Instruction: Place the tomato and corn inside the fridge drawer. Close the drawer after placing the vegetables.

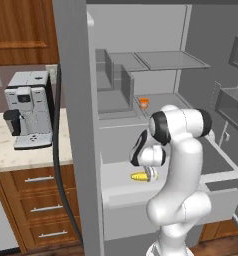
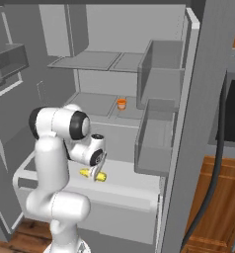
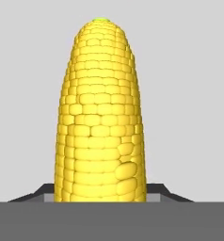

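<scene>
Corn (image 1: 139, 176) lies on its side low over the pale floor of the fridge drawer (image 1: 141, 205) in the left base view. The gripper (image 1: 150, 175) is at the right end of the corn and pinches it there. The drawer is pulled out, with its flat front toward the camera. The white arm (image 1: 178, 200) stands in front of the drawer and bends over it. A small orange cup (image 1: 143, 103) sits on a shelf (image 1: 141, 112) farther back in the fridge. A coffee machine (image 1: 28, 110) stands on the counter (image 1: 21, 152) to the left, past the open fridge door (image 1: 78, 125). Brown drawers (image 1: 38, 207) are under the counter.

From the right base view, the corn (image 2: 87, 173) pokes out on both sides of the gripper (image 2: 96, 173), with a yellow end on the left and another on the right. The gripper squeezes the corn near its wide end. The corn is above the open fridge drawer (image 2: 124, 195). The orange cup (image 2: 121, 104) is on the shelf (image 2: 97, 106) behind. Grey door bins (image 2: 156, 143) hang on the right.

Up close in the hand view, the corn (image 3: 100, 117) stands tall in the middle, with a tiny green tip at the top. Its wide end sits between the two dark fingertips (image 3: 41, 193) at the bottom, which press on it from both sides. Behind the corn is plain pale grey.
</scene>
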Motion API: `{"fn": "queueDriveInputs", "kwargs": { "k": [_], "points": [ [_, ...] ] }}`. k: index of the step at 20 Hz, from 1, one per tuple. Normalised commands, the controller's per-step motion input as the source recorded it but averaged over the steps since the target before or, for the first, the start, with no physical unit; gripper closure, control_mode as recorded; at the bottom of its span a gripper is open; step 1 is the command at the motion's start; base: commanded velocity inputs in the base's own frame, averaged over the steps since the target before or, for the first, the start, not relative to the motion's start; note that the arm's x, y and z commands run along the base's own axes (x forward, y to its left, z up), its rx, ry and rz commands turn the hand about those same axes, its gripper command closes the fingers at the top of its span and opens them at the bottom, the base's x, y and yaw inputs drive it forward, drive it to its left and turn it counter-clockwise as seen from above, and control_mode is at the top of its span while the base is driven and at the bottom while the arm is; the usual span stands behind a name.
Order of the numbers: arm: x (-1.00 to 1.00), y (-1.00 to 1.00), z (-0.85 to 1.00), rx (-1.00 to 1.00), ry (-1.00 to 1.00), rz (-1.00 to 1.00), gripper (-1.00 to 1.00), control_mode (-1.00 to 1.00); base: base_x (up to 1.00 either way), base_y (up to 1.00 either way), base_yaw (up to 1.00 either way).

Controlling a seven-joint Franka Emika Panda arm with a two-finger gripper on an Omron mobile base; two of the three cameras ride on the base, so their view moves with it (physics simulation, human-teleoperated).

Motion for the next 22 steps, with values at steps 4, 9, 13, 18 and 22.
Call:
{"fn": "queueDriveInputs", "kwargs": {
  "k": [4, 9, 13, 18, 22],
  "points": [
    [-0.02, 0.18, -0.12, 0.0, -0.01, 0.0, -1.0, -1.0, 0.0, 0.0, 0.0],
    [0.0, 0.24, 0.4, 0.0, -0.07, 0.0, -1.0, -1.0, 0.0, 0.0, 0.0],
    [0.01, 0.14, 0.74, 0.0, -0.08, 0.0, -1.0, -1.0, 0.0, 0.0, 0.0],
    [-0.05, 0.03, 0.99, -0.01, -0.19, 0.0, -1.0, -1.0, 0.0, 0.0, 0.0],
    [-0.65, 0.0, 1.0, 0.0, -0.3, 0.0, -1.0, -1.0, 0.0, 0.0, 0.0]
  ]
}}
